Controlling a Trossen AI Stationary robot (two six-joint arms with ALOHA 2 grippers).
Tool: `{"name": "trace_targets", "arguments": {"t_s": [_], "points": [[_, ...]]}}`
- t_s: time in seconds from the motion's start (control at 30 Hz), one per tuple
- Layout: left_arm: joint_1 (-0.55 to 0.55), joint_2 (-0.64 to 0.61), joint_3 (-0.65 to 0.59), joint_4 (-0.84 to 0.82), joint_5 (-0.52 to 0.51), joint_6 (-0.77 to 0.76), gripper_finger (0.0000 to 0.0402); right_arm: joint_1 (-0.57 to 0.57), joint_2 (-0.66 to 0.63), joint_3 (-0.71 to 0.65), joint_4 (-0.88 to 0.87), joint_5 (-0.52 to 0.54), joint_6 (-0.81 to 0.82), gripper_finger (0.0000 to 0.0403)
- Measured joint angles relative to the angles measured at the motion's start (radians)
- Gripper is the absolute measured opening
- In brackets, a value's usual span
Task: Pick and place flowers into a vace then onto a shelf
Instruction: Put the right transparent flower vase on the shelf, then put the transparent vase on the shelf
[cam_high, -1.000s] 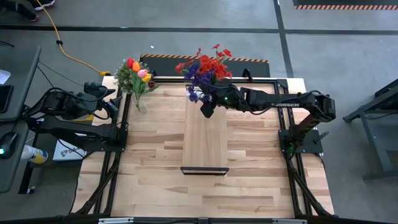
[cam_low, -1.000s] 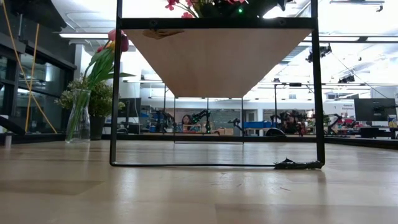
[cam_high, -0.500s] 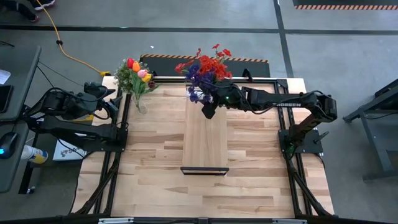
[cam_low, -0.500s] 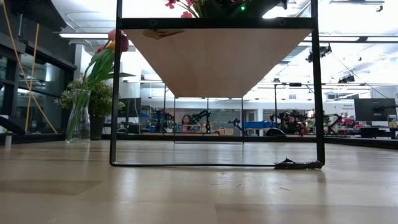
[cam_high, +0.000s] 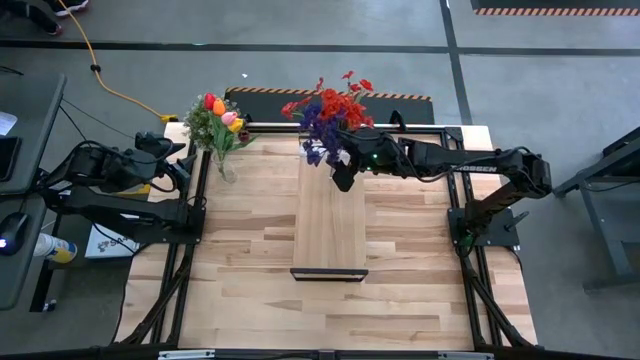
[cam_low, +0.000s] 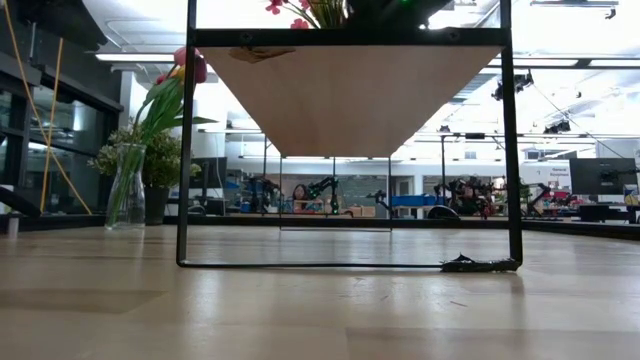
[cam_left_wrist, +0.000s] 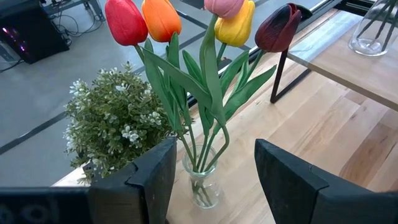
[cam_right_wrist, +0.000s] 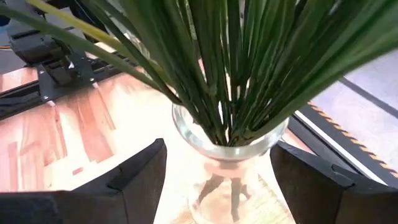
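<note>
My right end effector (cam_high: 341, 178) is out over the far end of the shelf (cam_high: 330, 225), fingers spread wide with a clear vase (cam_right_wrist: 231, 163) standing between them. In my right wrist view a gap shows on each side of the glass, so I'm not gripping it. The vase is upright on the shelf's far end, packed with green stems, and from above the red and purple flowers (cam_high: 328, 113) fan out over that end of the board. In the low view, only a few blooms (cam_low: 300, 10) peek over the shelf's dark edge, so from there I can't quite tell how the vase base sits.

My left end effector (cam_left_wrist: 211, 180) waits off the left edge of the bench (cam_high: 240, 270), fingers partly apart and holding nothing. Straight ahead of it stands a second small glass vase (cam_left_wrist: 202, 180) holding tulips (cam_left_wrist: 186, 25): red, orange, pink, yellow and dark maroon heads on leafy stems. A bushy pale-green plant (cam_left_wrist: 112, 130) sits just beside that vase. From above, these tulips (cam_high: 222, 112) are at the bench's far left corner, well apart from the shelf.
</note>
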Motion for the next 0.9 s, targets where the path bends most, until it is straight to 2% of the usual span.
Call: {"name": "trace_targets", "arguments": {"t_s": [0.73,0.9], "points": [[0.0,0.0,0.0,0.0,0.0,0.0,0.0248,-0.001,-0.107,0.0,-0.18,-0.132,0.091,0.0273],[0.0,0.0,0.0,0.017,0.059,-0.001,0.0248,0.0,-0.125,0.0,-0.221,-0.189,0.137,0.0273]]}}
